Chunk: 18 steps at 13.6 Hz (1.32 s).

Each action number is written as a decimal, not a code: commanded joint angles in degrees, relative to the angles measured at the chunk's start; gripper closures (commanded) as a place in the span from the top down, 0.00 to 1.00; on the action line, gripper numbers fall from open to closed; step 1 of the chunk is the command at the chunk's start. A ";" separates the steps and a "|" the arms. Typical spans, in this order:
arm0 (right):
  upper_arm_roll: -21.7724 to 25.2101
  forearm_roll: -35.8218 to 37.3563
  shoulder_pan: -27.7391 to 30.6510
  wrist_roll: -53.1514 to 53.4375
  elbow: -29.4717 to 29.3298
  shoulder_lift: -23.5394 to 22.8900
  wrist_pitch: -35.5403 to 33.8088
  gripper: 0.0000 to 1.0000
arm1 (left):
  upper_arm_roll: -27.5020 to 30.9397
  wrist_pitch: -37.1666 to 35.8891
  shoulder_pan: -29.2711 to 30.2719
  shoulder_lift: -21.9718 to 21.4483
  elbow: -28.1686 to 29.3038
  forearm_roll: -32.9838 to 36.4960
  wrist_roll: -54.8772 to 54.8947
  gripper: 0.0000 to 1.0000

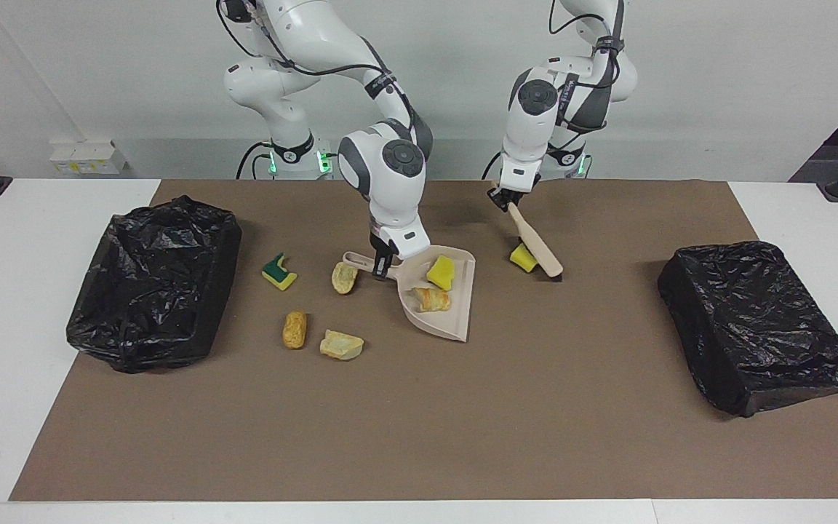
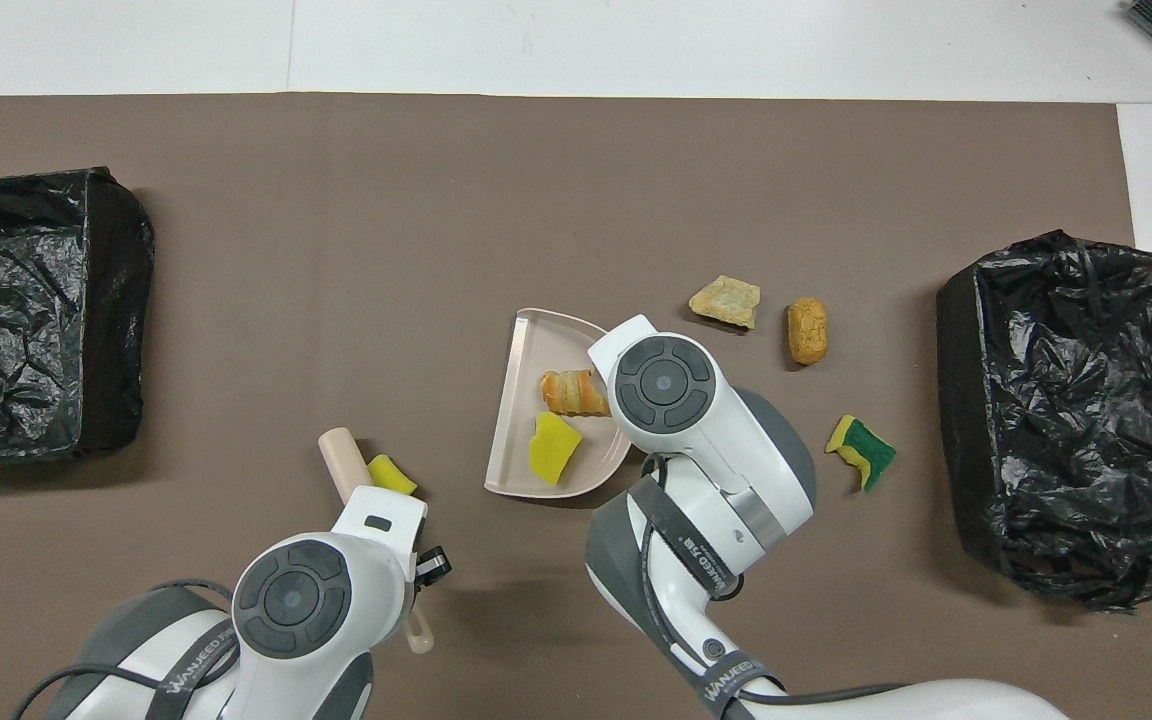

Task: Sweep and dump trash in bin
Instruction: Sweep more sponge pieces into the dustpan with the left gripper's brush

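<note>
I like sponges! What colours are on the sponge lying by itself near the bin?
Green on yellow: the sponge shows best in the overhead view.

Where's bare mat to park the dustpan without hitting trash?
Free: the mat's stretch farthest from the robots, between the two black bags, and the gap from the brush to the bag at the left arm's end. Crowded: round the dustpan toward the right arm's end, where four trash bits lie.
</note>
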<state>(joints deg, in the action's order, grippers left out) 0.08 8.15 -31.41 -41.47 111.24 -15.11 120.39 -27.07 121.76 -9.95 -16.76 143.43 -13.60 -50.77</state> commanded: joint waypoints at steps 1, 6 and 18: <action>-0.43 0.55 0.73 -1.42 1.61 0.25 1.51 0.00 | 0.61 5.48 -4.36 3.22 -2.19 -2.22 2.17 0.00; -0.43 0.55 0.73 -1.33 1.61 0.34 1.43 0.00 | 0.61 12.89 -12.54 7.17 -5.70 -3.63 5.57 0.00; -0.34 0.46 0.82 -1.42 1.00 0.60 0.29 0.00 | 1.31 5.42 -5.69 7.88 -7.47 0.06 3.32 0.00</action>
<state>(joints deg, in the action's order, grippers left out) 0.07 8.15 -31.38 -41.47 111.26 -15.10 120.41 -25.43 129.30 -16.57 -8.95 136.88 -15.01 -46.56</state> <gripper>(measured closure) 0.674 0.731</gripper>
